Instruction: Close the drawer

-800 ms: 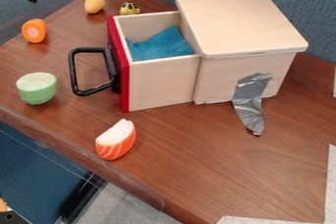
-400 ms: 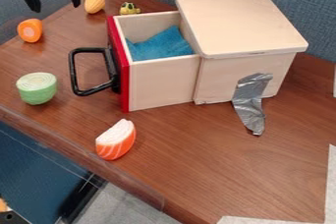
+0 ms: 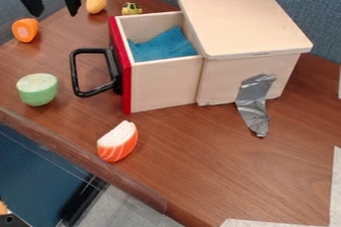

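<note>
High at the upper left, my gripper (image 3: 55, 14) hangs open with nothing between its fingers, behind and to the left of the drawer and apart from it. The wooden drawer (image 3: 165, 84) stands pulled out to the left of its lidded box (image 3: 243, 24). It has a red front (image 3: 126, 79) and a black loop handle (image 3: 75, 74) facing left. A blue cloth (image 3: 163, 45) lies inside the drawer.
Around the drawer are an orange carrot piece (image 3: 25, 30), a yellow shell-like piece (image 3: 96, 2), a small yellow-green toy (image 3: 131, 8), a green round piece (image 3: 37, 89) and an orange-white wedge (image 3: 118, 142). Grey tape (image 3: 254, 104) holds the box to the table (image 3: 200, 166).
My gripper has come lower into view at the upper left. The orange carrot piece has moved a little to the left. The drawer has stayed put.
</note>
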